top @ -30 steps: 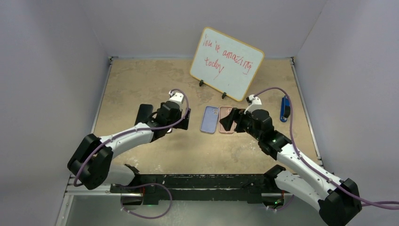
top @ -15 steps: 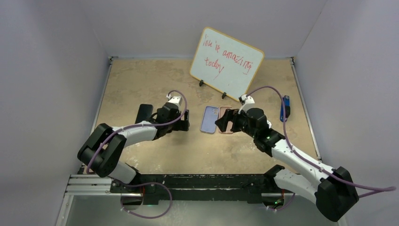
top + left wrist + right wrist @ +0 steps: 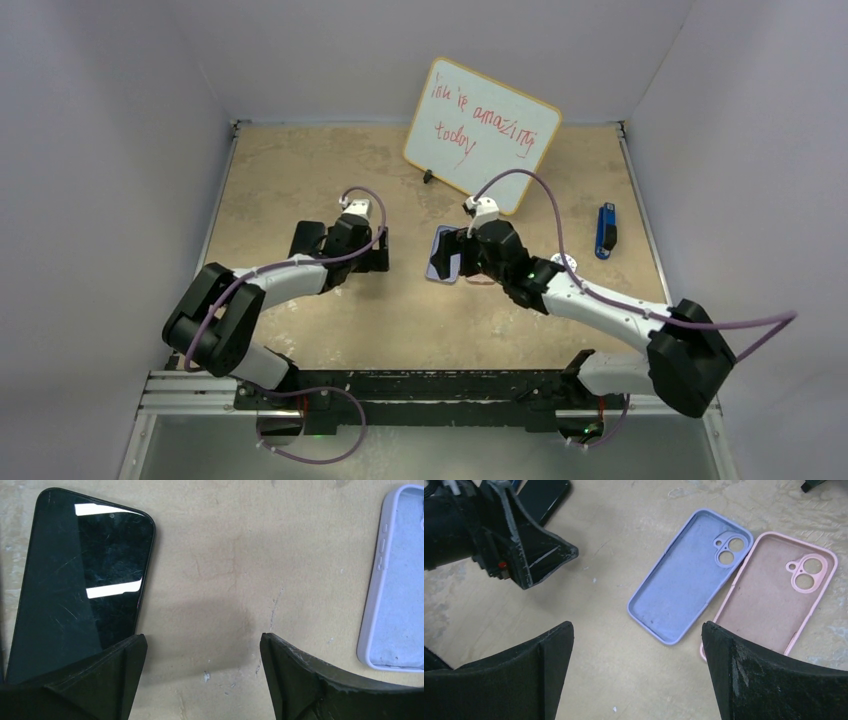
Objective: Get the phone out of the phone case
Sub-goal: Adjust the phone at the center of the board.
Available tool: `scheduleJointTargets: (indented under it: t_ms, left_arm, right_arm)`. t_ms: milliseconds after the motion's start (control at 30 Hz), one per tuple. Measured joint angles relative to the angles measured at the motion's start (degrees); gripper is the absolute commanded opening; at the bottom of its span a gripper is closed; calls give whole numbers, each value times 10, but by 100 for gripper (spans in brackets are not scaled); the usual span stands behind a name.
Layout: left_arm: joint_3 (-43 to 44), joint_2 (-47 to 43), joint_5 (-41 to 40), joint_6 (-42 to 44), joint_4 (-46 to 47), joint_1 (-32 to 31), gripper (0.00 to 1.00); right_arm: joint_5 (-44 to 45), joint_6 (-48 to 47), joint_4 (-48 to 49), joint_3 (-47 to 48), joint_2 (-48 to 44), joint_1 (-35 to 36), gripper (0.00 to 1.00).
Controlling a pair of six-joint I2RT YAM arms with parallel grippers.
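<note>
So my left gripper (image 3: 200, 645) had its jaws spread wide with nothing between them, just bare table (image 3: 215, 570) in the gap. The phone (image 3: 80, 580) was lying flat, screen up, off to the left of that gap. It was bare, no case on it. Its near end ran in behind my left finger (image 3: 95, 680), and I honestly couldn't tell whether the finger was touching it or just sitting over it. Out past my other finger, well apart from the phone, was the purple case (image 3: 400, 580), lying empty with its inside facing up.

My right gripper (image 3: 638, 630) was spread wide too, and empty. The purple case sat just ahead of its gap, a bit toward the right-hand finger. The pink case (image 3: 774, 600) was pressed up against the purple one's far side, also empty and inside up, with its near corner tucked behind my right finger (image 3: 774, 680). From that wrist I could see the left gripper's fingers up ahead on the left, with the phone's corner peeking out beyond them.

Further out past both grippers stood a whiteboard (image 3: 481, 135) with red writing on it. A small blue thing (image 3: 605, 230) lay off to the right of my right arm, too small to make out.
</note>
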Motion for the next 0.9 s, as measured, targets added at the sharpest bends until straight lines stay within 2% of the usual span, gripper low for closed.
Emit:
scheduleJointTargets:
  t_ms: [167,500,900]
  left_arm:
    - [0,-1,1,-1,7,12,87]
    - [0,19,11,-8,46,21,88]
    - [10,47,17,-27,91,58,88]
  right_arm:
    - [24,-9,-7,63,82,7,99]
    - [8,25,-2,179,214,23,99]
    - [-38,73,6,236,330,25,99]
